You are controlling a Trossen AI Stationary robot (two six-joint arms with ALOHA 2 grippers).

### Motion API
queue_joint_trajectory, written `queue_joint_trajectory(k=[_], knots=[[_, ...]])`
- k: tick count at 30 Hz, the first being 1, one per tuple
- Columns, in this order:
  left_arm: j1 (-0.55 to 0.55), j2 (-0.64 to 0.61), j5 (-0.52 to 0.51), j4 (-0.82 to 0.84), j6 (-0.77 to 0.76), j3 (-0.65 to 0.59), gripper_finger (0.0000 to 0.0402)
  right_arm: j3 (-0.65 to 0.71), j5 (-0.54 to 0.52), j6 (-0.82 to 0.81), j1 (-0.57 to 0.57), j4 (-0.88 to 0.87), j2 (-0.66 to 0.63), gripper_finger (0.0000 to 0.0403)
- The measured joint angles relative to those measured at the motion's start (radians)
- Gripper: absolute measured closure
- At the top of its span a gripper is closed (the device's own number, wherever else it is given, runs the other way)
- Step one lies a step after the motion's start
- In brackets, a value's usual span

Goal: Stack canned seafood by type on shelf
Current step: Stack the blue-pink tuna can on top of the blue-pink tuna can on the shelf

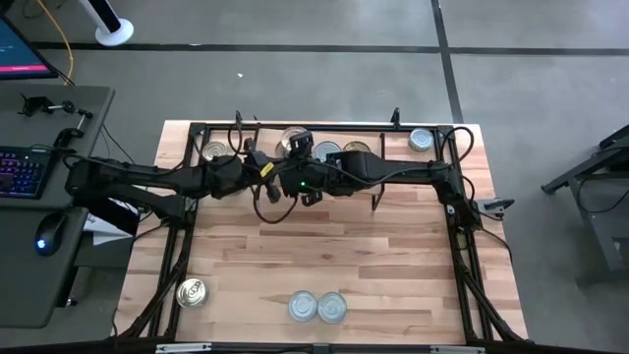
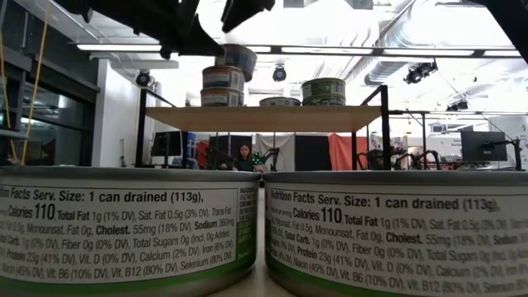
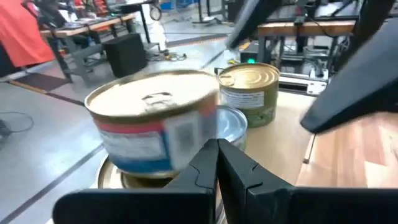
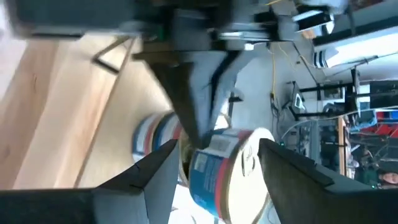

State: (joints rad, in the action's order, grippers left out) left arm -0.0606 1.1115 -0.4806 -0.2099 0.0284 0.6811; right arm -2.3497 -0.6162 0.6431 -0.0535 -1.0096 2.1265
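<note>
The shelf stands at the table's far side with several tins on it. Near its middle a blue-and-red-labelled tin tilts above a stack of two tins. My right gripper comes from the right and is part open around that top tin. My left gripper is shut, with its tips right beside the same tin's wall; whether they touch it I cannot tell. A gold-lidded, green-labelled tin stands just beyond. My right gripper has the top tin between its two fingers, one finger over the pale lid and the other at the tin's bottom edge. The fingers slant down from the table's right. The tin sits tilted over the stack; whether it is clear of the tin below, I cannot tell.
More tins stand on the table to the left and right of the shelf. On the table near the front edge are a gold-lidded tin and two silver-lidded tins. The black frame rails run along the table's sides.
</note>
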Motion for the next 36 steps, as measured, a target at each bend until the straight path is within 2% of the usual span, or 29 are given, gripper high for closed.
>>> queue_joint_trajectory(k=[9,17,23,28,36], knots=[[0.021,-0.019,0.012,0.010,-0.001,0.000,0.0401,-0.007,0.012,-0.038,-0.015,-0.002,-0.012,0.0194],[0.043,-0.158,-0.008,0.124,-0.011,0.000,0.0402,-0.007,0.033,-0.129,-0.002,-0.016,-0.040,0.0194],[0.071,-0.257,0.000,0.184,-0.114,0.001,0.0402,-0.006,0.112,-0.334,0.008,-0.076,-0.102,0.0194],[0.162,-0.266,0.000,0.260,-0.213,0.000,0.0402,-0.006,0.202,-0.516,-0.004,-0.219,-0.145,0.0194],[0.370,-0.202,-0.043,0.224,-0.314,0.000,0.0402,-0.004,0.205,-0.563,-0.045,-0.401,-0.191,0.0194]])
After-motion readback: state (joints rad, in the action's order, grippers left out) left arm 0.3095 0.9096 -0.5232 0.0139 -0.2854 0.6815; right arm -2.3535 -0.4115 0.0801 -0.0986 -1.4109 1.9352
